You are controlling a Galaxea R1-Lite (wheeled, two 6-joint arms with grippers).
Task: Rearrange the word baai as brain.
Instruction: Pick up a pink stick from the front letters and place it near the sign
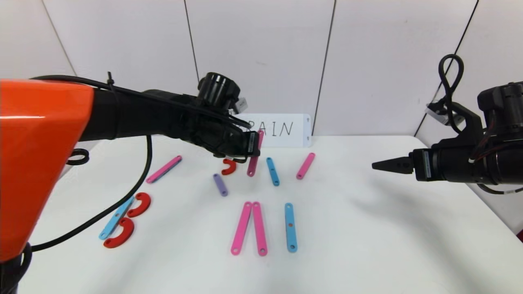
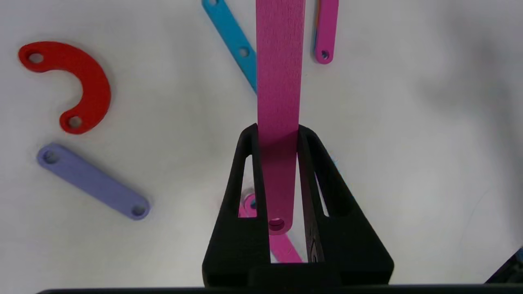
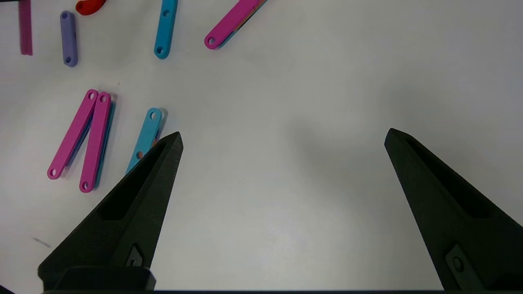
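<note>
Bare table beside blue bar

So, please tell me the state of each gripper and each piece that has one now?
left gripper: shut on dark pink bar, lifted off the table.
right gripper: open, empty, above the table.
purple bar: lying flat, alone.
red arc: lying flat beside the purple bar.

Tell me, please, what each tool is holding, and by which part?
The left tool clamps a pink bar near its middle; the right tool is open, holding nothing.
</note>
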